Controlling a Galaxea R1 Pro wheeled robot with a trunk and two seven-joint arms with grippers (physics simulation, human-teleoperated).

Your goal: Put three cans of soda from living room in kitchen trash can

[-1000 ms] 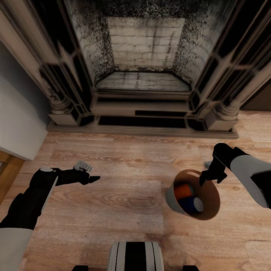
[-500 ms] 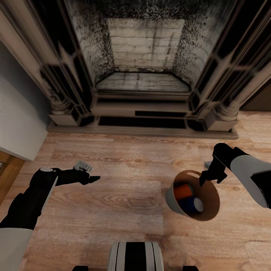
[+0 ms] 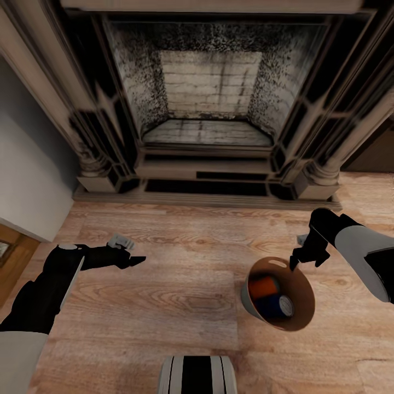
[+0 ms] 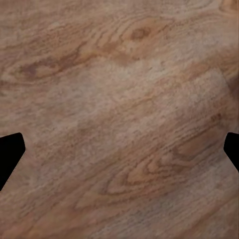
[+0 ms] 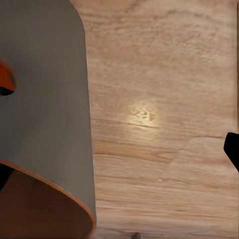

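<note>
My right gripper [image 3: 300,261] is open at the rim of the tash can [image 3: 303,306] — round, tapered, matte grey outside [image 5: 45,124], glossy brown inside. It stands on the floor [image 3: 180,284], in front of the fireplace [image 3: 213,104] and toward its right column. Inside it: an orange soda can [image 3: 265,285] and a dark blue can with a silver top [image 3: 282,305]; I can't make out a third. My left gripper [image 3: 134,259] is well apart from the bin, in front of the fireplace's left column, fingers spread, holding nothing — only light wood planks with knotty grain [image 4: 119,119] beneath. The fireplace is dark and ornate, with pale sooty brick.
</note>
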